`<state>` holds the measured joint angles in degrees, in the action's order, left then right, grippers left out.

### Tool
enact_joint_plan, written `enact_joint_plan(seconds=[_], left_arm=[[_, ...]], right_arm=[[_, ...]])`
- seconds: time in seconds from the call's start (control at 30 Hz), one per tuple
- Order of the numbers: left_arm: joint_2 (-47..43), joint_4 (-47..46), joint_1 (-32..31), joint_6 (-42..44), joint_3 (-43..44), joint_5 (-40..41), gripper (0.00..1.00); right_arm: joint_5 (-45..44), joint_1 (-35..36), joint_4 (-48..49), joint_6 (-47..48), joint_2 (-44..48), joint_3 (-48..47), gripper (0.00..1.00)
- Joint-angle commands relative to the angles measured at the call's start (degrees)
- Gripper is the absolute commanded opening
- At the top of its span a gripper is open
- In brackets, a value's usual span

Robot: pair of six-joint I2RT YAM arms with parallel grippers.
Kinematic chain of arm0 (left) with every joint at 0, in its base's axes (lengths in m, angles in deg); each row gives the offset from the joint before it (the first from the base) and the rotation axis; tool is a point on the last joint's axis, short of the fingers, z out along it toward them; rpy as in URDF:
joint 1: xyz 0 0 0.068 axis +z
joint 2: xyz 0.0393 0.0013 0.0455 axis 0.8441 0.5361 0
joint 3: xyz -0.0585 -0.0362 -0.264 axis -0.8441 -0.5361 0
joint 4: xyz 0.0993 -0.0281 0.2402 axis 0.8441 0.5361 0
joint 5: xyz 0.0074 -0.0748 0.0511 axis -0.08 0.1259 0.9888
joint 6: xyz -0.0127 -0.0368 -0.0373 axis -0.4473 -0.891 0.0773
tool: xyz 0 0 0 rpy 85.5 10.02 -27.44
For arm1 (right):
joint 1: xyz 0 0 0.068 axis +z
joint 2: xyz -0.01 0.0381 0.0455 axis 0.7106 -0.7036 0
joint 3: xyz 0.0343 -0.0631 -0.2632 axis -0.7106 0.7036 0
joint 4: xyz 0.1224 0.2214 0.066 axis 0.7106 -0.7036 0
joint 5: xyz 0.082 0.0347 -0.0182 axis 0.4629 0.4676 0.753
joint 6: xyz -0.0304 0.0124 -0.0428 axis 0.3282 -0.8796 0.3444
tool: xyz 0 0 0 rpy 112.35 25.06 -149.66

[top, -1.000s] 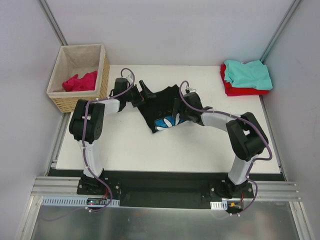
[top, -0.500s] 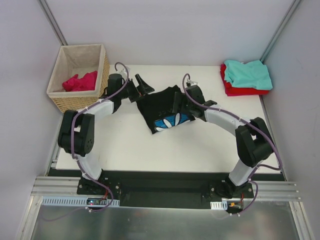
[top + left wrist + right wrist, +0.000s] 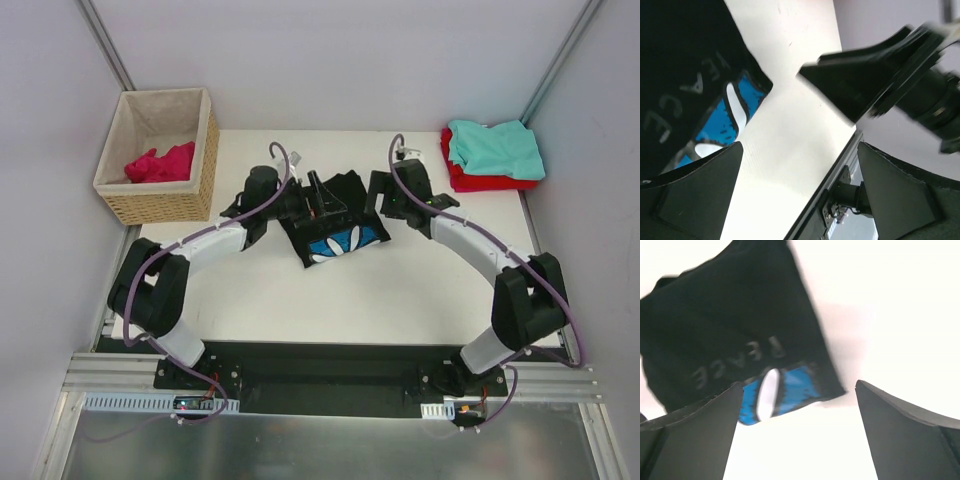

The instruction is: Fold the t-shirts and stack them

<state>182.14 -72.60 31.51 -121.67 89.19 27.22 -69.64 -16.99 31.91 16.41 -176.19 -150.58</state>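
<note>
A black t-shirt [image 3: 322, 229] with a blue and white print [image 3: 346, 243] lies folded at the table's middle. It fills the upper left of both wrist views, as black t-shirt [image 3: 675, 55] and black t-shirt [image 3: 725, 325]. My left gripper [image 3: 318, 196] hovers open over the shirt's far left part, nothing between its fingers [image 3: 690, 195]. My right gripper [image 3: 374, 194] stands open at the shirt's far right corner, fingers [image 3: 910, 435] wide over bare table. A teal t-shirt [image 3: 496, 146] lies folded on a red t-shirt [image 3: 478, 181] at the back right. A magenta-pink t-shirt [image 3: 160, 163] lies crumpled in the basket.
A wicker basket [image 3: 206, 140] with beige lining stands at the back left corner of the white table [image 3: 330, 300]. Grey walls close in the back and both sides. The table's dark front rail [image 3: 840, 165] runs below the left gripper's view.
The left gripper swung right and nearer, onto the black shirt's far left part. The right gripper drew back off the shirt toward its far right corner. Both stayed open.
</note>
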Motion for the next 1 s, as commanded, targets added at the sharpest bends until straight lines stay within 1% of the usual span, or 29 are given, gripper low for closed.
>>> enact_joint_plan(seconds=[0.0, 0.1, 0.13, 0.17, 0.23, 0.27, 0.3, 0.33, 0.37, 0.4, 0.47, 0.5, 0.53, 0.57, 0.67, 0.8, 0.97], left_arm=[[-1.79, -4.63, -1.09, -3.12, -6.06, 0.11, 0.99], [-1.61, -6.91, -1.53, -3.83, -10.02, 0.81, 0.99], [-1.52, -7.79, -1.53, -4.09, -10.81, 0.55, 0.99], [-1.17, -8.5, -1.45, -4.62, -12.13, 0.37, 0.99], [-0.82, -10.08, -1.62, -4.88, -12.84, -0.24, 0.99], [-0.91, -10.43, -1.8, -5.06, -13.45, -0.77, 0.99], [-0.99, -10.52, -2.06, -5.06, -13.72, -0.86, 0.99], [-1.6, -10.7, -2.23, -4.89, -13.98, -1.03, 0.99], [-1.87, -10.7, -2.5, -4.89, -14.42, -1.38, 0.99], [-2.13, -10.61, -2.94, -4.8, -14.6, -1.56, 0.99], [-3.28, -10.7, -3.2, -4.71, -15.47, -2.44, 0.99], [-3.63, -10.61, -3.2, -4.54, -15.83, -2.62, 0.99], [-4.68, -9.83, -3.2, -4.19, -16.09, -2.79, 0.99], [-5.21, -9.13, -3.2, -3.75, -16.18, -2.88, 0.99], [-7.41, -5.09, -3.2, -1.2, -15.57, -3.32, 0.99], [-9.69, -1.56, -3.12, 1.09, -14.34, -3.93, 0.99], [-9.87, 0.81, -2.94, 2.67, -12.32, -4.37, 0.99]], right_arm=[[-3.04, -4.29, -2.81, 2.55, 5.43, -0.41, 0.99], [-2.34, -9.21, -3.25, 2.29, 5.44, -1.98, 0.99], [-1.38, -12.44, -3.25, 2.2, 4.92, -3.03, 0.97], [-0.32, -14.04, -3.51, 2.02, 3.96, -5.74, 0.97], [-0.22, -17.55, -4.22, 3.24, 0.01, -9.79, 0.97], [-0.57, -18.44, -4.48, 3.78, -1.66, -14.25, 0.97], [-1.01, -19.41, -5.01, 4.22, -3.42, -16.56, 0.97], [-1.54, -21.42, -6.06, 4.74, -7.44, -18.84, 0.97], [-2.15, -22.4, -5.98, 4.75, -9.13, -21.21, 0.97], [-1.81, -23.45, -5.63, 4.49, -11.15, -24.37, 0.96], [0.03, -26.79, -3.7, 3.0, -16.77, -27.72, 0.97], [1.87, -27.76, -3.17, 2.64, -18.45, -31.22, 0.97], [2.32, -28.2, -2.99, 2.55, -20.29, -33.17, 0.97], [2.5, -29.6, -3.25, 2.9, -24.23, -35.02, 0.97], [4.08, -31.98, -2.99, 2.64, -30.3, -40.74, 0.97], [7.15, -35.49, -0.1, 0.89, -35.67, -43.56, 0.97], [8.83, -37.26, 1.05, 1.4, -40.61, -49.96, 0.97]])
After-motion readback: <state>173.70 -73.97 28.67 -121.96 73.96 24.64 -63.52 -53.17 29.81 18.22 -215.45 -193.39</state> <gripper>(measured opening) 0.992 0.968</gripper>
